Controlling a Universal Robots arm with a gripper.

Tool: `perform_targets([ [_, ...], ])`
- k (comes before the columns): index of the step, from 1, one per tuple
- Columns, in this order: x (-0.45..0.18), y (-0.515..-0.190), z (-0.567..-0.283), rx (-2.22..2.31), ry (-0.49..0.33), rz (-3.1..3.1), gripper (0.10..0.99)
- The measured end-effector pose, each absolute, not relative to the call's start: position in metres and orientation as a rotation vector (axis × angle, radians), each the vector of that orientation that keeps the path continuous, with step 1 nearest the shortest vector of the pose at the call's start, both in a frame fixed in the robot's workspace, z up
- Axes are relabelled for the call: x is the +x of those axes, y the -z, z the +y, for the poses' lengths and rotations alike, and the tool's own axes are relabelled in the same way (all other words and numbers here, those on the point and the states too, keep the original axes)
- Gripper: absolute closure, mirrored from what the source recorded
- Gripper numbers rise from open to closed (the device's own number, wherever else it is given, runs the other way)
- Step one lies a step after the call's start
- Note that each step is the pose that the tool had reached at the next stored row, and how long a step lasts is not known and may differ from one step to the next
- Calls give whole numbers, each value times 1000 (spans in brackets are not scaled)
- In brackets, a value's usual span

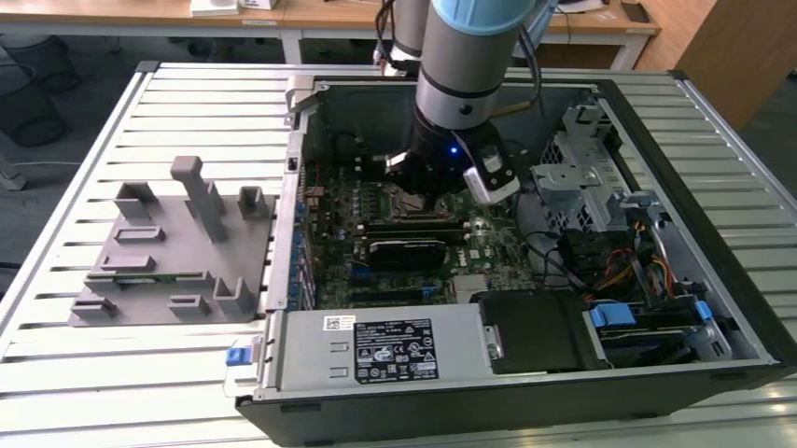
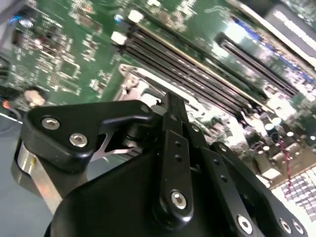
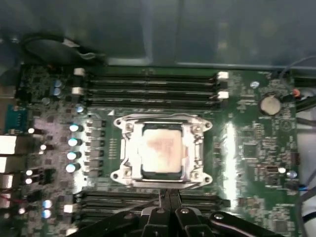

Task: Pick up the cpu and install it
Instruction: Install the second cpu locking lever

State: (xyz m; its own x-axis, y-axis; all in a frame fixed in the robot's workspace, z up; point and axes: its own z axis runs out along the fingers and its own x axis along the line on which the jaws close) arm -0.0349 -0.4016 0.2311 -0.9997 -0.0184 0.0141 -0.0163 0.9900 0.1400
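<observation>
1. We see the cpu (image 3: 160, 150) lying flat inside the metal socket frame (image 3: 129, 159) on the motherboard (image 3: 247, 148), its pale top facing up, with rows of memory slots (image 3: 148, 86) on either side of the frame.
2. Our gripper (image 3: 167, 195) hangs just beside the frame's edge in the first wrist view, fingers pressed together with no gap and nothing between them; it does not touch the chip.
3. In the second wrist view the same shut fingers (image 2: 174, 111) point down over the board close to the frame.
4. In the exterior view the arm (image 1: 464, 84) reaches down into the open computer case (image 1: 697, 308), while the grey fixture (image 1: 174, 252) sits well apart on the table (image 1: 75, 373).
5. We judge the chip seated; doing this well means checking that it lies level and square in the frame, and keeping the fingertips off the surrounding components.
</observation>
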Motion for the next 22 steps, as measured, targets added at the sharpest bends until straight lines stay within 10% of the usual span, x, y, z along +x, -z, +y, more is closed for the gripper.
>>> perform_targets([
  [22,-53,-210,-407,27,257,-3116,980],
])
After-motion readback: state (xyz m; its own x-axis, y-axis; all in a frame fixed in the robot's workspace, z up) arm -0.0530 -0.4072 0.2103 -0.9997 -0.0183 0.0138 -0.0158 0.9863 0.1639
